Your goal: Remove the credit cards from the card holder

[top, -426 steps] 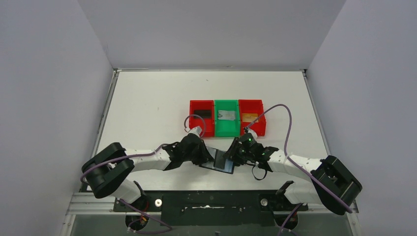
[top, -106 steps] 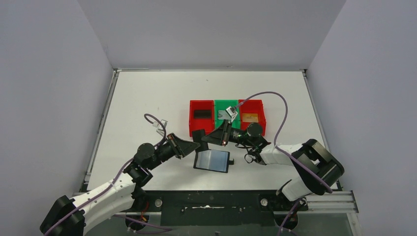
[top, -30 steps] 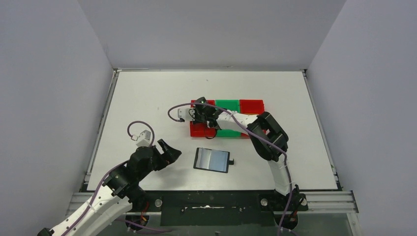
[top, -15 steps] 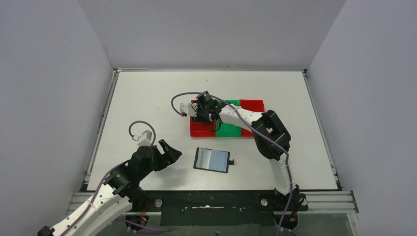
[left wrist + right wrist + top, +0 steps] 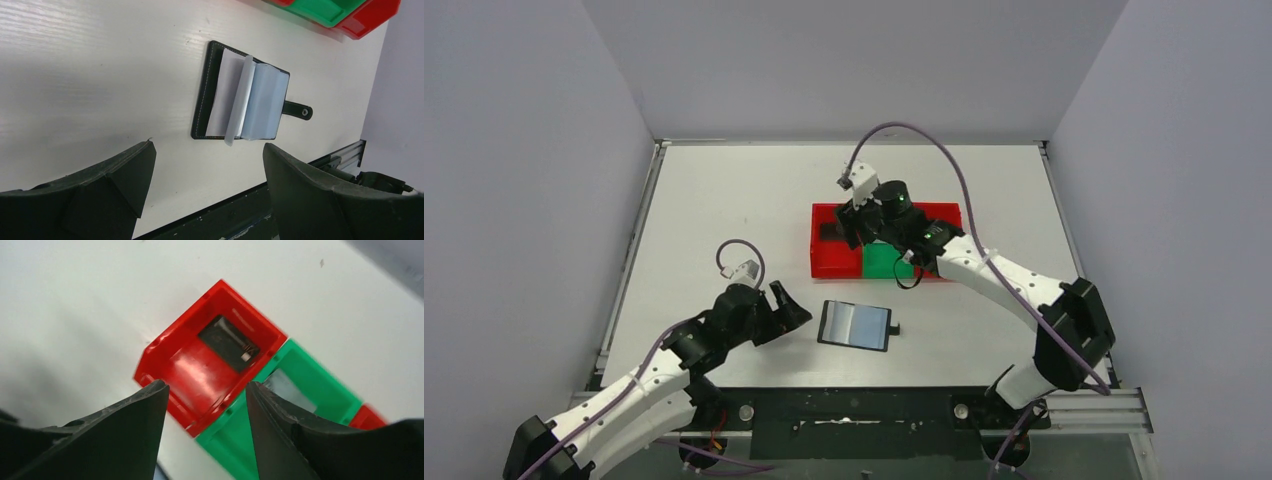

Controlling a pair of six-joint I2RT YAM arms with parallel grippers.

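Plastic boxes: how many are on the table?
3: a red plastic box at left, a green plastic box in the middle, a second red plastic box at right, partly hidden.

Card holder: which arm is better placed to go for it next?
Probably left. The left tool is open beside the card holder, facing it; the right tool is open over a red bin, farther away.

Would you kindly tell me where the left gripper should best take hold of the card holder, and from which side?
Probably the half-raised clear sleeve in the middle of the card holder, taken from above with the left gripper, a finger on either face. The black cover lies flat on the table, leaving no edge to pinch; the sleeve stands up.
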